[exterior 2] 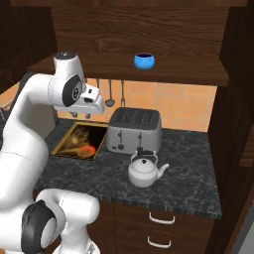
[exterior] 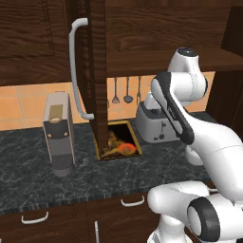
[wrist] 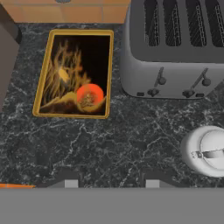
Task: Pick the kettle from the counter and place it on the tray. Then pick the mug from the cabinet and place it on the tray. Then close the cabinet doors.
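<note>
The silver kettle (exterior 2: 145, 171) stands on the dark marbled counter (exterior 2: 193, 163) in front of the toaster; in the hand view the kettle (wrist: 208, 151) is at the right edge. The gold-rimmed tray (wrist: 73, 72) lies flat, left of the toaster, and nothing stands on the tray (exterior 2: 82, 140). The blue mug (exterior 2: 144, 60) sits on the cabinet shelf (exterior 2: 178, 74). An open cabinet door (exterior: 97, 71) with a silver bar handle stands edge-on above the tray (exterior: 118, 140). My gripper (wrist: 109, 181) hangs open above bare counter, between tray and kettle, and my gripper (exterior 2: 82, 115) holds nothing.
A boxy silver toaster (exterior 2: 134, 130) stands at the back of the counter, right of the tray. A grey coffee machine (exterior: 59, 134) is at the left. Utensils (exterior: 121, 97) hang on the tiled wall. Drawers with curved handles (exterior 2: 161, 218) sit below the counter edge.
</note>
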